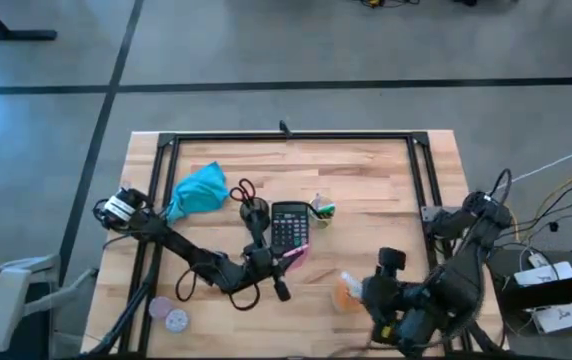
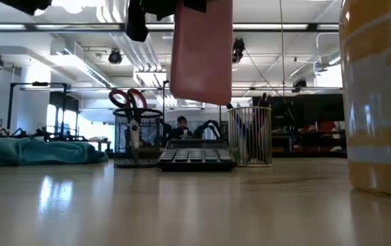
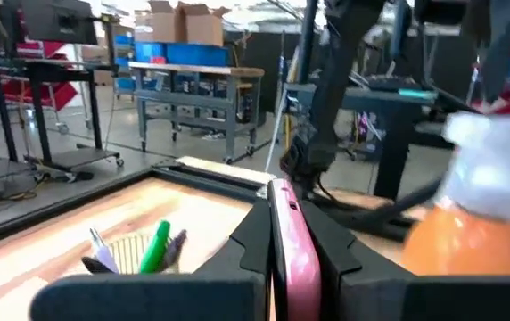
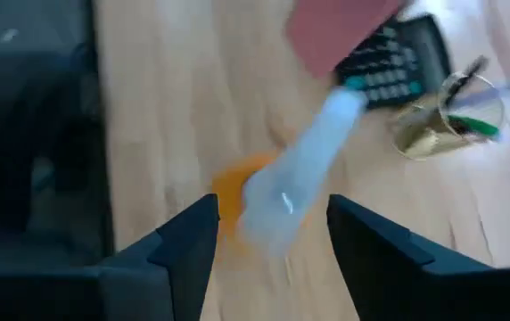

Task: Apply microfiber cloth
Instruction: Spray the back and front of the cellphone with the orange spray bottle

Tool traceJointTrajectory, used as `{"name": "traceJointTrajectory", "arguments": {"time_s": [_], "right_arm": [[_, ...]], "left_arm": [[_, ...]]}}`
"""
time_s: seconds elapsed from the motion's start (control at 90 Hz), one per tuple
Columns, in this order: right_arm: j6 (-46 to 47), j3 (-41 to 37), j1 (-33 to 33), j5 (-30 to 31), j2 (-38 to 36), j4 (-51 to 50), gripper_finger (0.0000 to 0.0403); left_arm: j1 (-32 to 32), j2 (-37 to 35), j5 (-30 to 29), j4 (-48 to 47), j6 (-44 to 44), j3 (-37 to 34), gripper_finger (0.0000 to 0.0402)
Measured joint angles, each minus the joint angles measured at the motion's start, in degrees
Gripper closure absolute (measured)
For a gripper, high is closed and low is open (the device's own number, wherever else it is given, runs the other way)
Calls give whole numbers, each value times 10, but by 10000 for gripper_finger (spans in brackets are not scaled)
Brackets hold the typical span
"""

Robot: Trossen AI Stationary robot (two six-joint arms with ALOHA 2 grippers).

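Baskets stood near the middle of the wooden table: a black mesh one holding red-handled scissors, and, at about three o'clock from it beyond the black calculator, a paler wire cup with a green pen and a few others inside. The microfiber cloth lay bunched at nine o'clock from the black basket, apart from both grippers. The left gripper hung at six o'clock from the calculator, its fingers clamped on a flat pink object held clear of the tabletop. The right gripper hovered with fingers spread above the orange spray bottle, without touching it. A black frame edged the table. Beyond lay a workshop: shelving, cardboard boxes, ceiling lights, and a person seated far behind the calculator.
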Motion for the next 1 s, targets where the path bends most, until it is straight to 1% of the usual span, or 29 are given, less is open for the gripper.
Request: {"name": "traceJointTrajectory", "arguments": {"time_s": [0.067, 0.156, 0.256, 0.333, 0.378, 0.433, 0.522, 0.578, 0.667, 0.811, 0.9, 1.0], "right_arm": [[-1, -3, 14, -11, -14, -8, 214], [23, -17, 35, 5, -23, -39, 228], [22, -57, 43, 27, -29, -31, 249], [20, -101, 48, 52, -44, -33, 268], [20, -131, 48, 55, -51, -33, 278], [20, -168, 48, 56, -58, -22, 291], [-3, -228, 48, 57, -70, 37, 310], [-23, -266, 48, 77, -82, 87, 323], [-61, -323, 49, 86, -92, 168, 345], [-68, -404, 53, 91, -91, 254, 376], [-65, -448, 56, 85, -88, 319, 386], [-76, -483, 57, 85, -89, 397, 389]], "left_arm": [[0, 4, 0, 0, -5, 0, 389], [2, 18, -1, 3, -38, 1, 389], [4, 42, -2, 20, -52, 11, 389], [3, 60, -5, 50, -20, 29, 389], [3, 66, -7, 57, 5, 41, 389], [3, 72, -23, 58, 28, 55, 389], [3, 77, -28, 55, 35, 72, 389], [6, 77, -25, 45, 34, 83, 389], [14, 77, 0, 7, 3, 98, 389], [23, 77, 19, -52, -20, 119, 389], [27, 74, 34, -84, -35, 132, 389], [31, 74, 40, -102, -37, 146, 389]]}}
